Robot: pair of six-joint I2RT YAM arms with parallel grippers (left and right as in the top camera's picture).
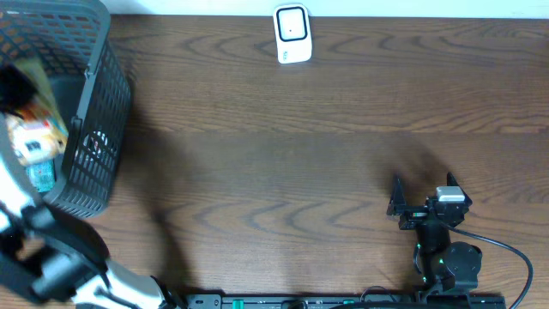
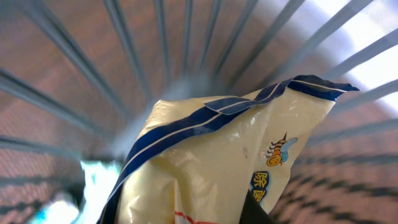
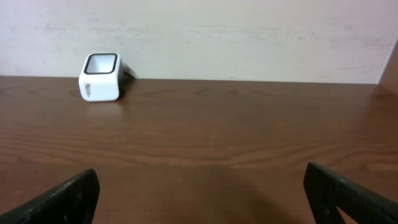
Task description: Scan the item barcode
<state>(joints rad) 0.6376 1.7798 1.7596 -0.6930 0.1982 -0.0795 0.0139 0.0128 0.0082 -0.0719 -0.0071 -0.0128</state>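
Left gripper [image 2: 254, 213] sits down inside the basket [image 1: 105, 129] at the table's far left corner, jaws pressed together and, as far as the wrist view shows, pinching the packet [image 2: 211, 155] by its lower part. Only the tips of the two dark fingers show, so how deep the bite goes cannot be told. My judgement is that the step in hand is setting it down in the basket and letting go. A thin, slack bag wants a straight, slow descent clear of the wires [image 2: 124, 56] and the rim, so no corner snags. The right gripper [image 1: 423, 190] rests spread wide near the front right, empty and well clear. The packet is glossy cream-yellow film, crinkled, with a small cartoon bee and blue lettering nearest one finger, and a dark blue band along its folded-over seal beyond. No barcode shows on this face.
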